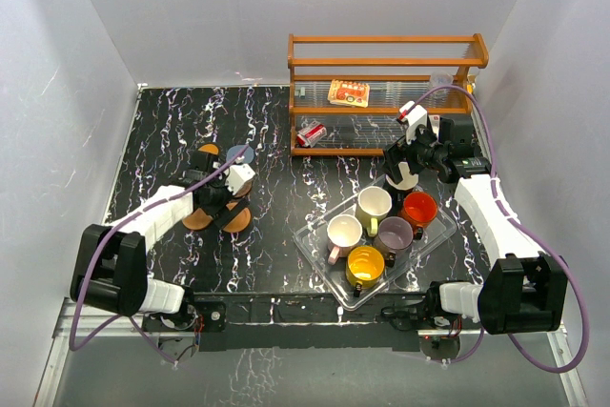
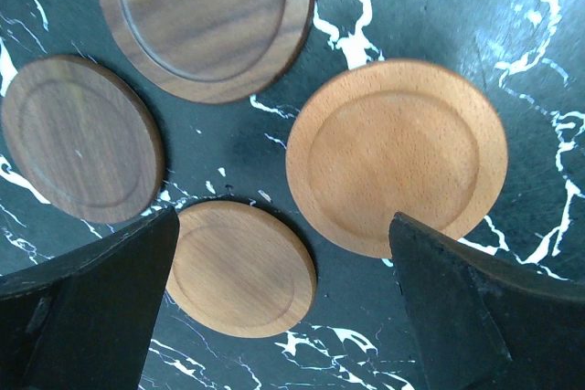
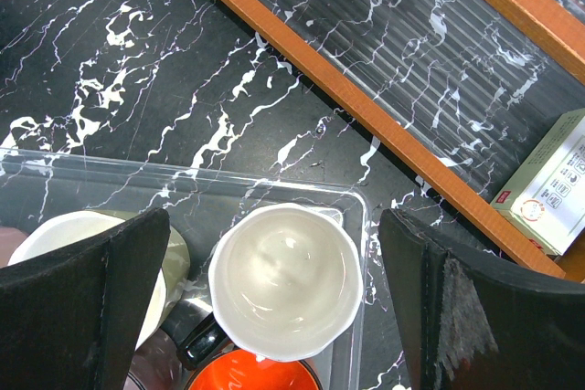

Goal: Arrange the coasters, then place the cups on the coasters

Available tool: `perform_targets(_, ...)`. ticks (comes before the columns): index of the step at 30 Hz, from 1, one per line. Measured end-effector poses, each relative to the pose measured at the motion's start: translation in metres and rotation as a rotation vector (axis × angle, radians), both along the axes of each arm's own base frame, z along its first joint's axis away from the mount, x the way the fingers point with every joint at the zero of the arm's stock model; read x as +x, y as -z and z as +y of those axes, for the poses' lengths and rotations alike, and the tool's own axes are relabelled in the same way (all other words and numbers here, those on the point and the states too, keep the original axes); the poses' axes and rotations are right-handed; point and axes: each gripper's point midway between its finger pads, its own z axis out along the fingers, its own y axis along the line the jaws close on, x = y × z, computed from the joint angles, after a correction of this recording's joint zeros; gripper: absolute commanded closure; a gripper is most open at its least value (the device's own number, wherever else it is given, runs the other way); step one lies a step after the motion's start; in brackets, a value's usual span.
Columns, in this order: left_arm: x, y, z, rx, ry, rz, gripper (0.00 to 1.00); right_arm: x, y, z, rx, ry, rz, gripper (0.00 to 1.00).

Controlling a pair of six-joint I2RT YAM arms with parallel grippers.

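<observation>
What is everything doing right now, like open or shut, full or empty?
coasters, flat on the table, bare.
cups, upright in the clear tray, empty.
clear tray, holding six cups.
left gripper, open, above the coasters.
right gripper, open, above the white cup with a black handle.

table (image 1: 172,140): black, white veins | coasters (image 2: 398,157): tan, dark brown | tray (image 3: 137,175): clear

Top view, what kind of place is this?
Likely a robot lab cell, not a home: plain white walls box in a black marbled table, a left arm and right arm are mounted at its near edge, and cups sit in a clear tray.
</observation>
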Motion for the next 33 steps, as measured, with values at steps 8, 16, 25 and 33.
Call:
perform_targets(8,0.02,-0.026,-0.015,-0.075,-0.015,-0.051,0.01,0.0,0.0,0.0,0.001,0.001,0.001,0.02)
perform_targets(16,0.043,-0.071,-0.034,-0.166,0.009,-0.123,0.01,-0.001,-0.004,-0.005,-0.017,0.024,0.019,0.02)
perform_targets(25,0.043,-0.119,-0.073,-0.35,0.114,-0.111,0.01,0.0,-0.031,0.0,-0.061,-0.039,0.001,0.03)
perform_targets(33,0.035,-0.113,-0.081,-0.413,0.06,-0.057,0.01,-0.039,-0.01,0.072,-0.159,-0.347,0.104,0.11)
